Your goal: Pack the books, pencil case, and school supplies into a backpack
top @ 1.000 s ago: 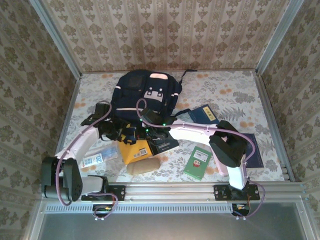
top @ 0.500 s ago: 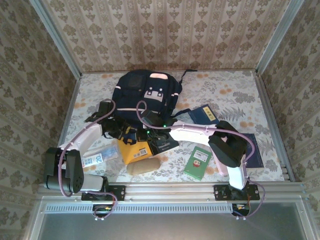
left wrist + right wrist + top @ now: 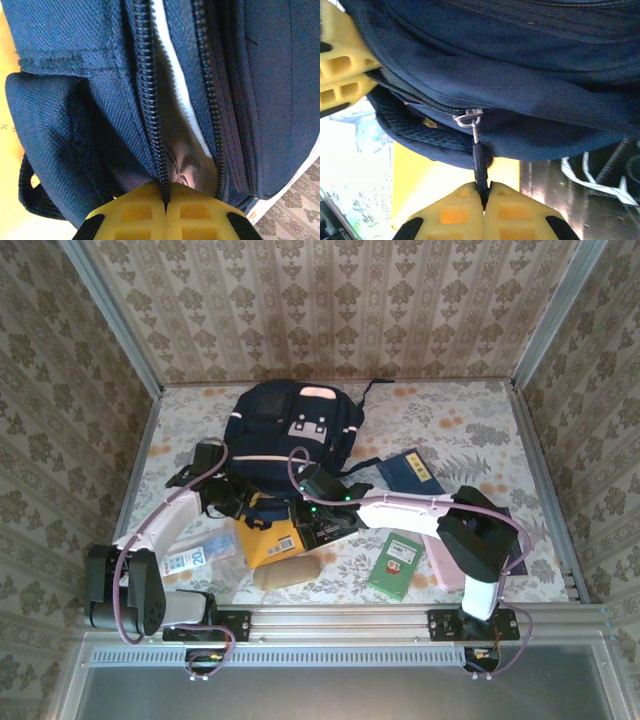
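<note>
Where the table meets the arms' bases, a tan oblong pouch (image 3: pixel 285 573) lies nearest, with the small green book (image 3: pixel 395 565) at its 3 o'clock and the blue-and-white packet (image 3: pixel 190 558) at its 9 o'clock. Just beyond the pouch, toward 12, the orange-yellow book (image 3: pixel 270 543) lies flat. The black book (image 3: pixel 332 525) with white antlers lies against its 3 o'clock side, and the near end of the backpack (image 3: pixel 290 430) overlaps both. The left gripper (image 3: pixel 166 202) is pinched tight on the backpack's fabric edge right at the zipper teeth (image 3: pixel 150 110), its yellow fingers pressed together. The right gripper (image 3: pixel 482 192) is clamped on the black zipper pull (image 3: pixel 479 160), which hangs from the metal slider (image 3: pixel 469 118). The backpack lies front pockets up, its long axis running from 6 to 12 o'clock. Its zippered opening points to 6, toward the arms, and its pink-patched end points to 12. A dark navy book (image 3: pixel 410 470) lies just beside the backpack at its 4 o'clock.
</note>
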Motion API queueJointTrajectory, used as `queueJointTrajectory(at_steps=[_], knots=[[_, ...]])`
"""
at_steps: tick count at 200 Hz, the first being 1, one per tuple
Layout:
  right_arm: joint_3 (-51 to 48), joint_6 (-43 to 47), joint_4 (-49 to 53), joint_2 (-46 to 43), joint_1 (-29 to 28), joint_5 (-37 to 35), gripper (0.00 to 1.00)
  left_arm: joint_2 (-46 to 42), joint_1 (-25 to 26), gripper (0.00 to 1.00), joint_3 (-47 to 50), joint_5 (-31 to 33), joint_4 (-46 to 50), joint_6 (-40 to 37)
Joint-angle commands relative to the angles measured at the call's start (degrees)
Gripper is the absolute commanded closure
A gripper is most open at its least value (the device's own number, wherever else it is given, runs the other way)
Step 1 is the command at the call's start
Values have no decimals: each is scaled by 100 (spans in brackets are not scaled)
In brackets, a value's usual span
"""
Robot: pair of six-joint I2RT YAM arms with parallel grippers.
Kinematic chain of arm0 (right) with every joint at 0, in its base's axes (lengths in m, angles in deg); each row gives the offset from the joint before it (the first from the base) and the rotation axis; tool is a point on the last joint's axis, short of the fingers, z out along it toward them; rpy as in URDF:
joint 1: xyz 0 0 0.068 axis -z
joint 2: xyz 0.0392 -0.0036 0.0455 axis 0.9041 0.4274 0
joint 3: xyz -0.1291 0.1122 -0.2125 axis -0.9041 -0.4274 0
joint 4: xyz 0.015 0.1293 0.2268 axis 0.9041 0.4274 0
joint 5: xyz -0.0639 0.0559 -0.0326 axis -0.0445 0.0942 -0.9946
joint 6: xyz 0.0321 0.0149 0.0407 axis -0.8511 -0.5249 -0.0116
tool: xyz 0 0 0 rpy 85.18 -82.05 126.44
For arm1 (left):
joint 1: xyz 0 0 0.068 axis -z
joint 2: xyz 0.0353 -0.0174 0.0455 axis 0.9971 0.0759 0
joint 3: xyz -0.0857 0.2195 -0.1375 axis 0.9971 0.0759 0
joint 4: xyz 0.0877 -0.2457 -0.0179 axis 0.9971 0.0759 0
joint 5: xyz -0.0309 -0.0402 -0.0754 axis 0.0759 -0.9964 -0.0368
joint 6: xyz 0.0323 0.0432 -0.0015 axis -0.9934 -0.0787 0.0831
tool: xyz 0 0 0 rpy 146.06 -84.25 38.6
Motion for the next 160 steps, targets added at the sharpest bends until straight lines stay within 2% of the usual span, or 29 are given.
queueJointTrajectory(at_steps=[1, 117, 160], knots=[[-379, 135, 238, -271, 166, -322, 100, -226, -168, 100, -72, 271, 102, -131], [-476, 743, 393, -220, 1453, -463, 100, -822, -215, 100, -98, 240, 399, -165], [-106, 641, 410, 244, 2058, -135, 100, -840, -206, 100, -114, 175, 416, -180]])
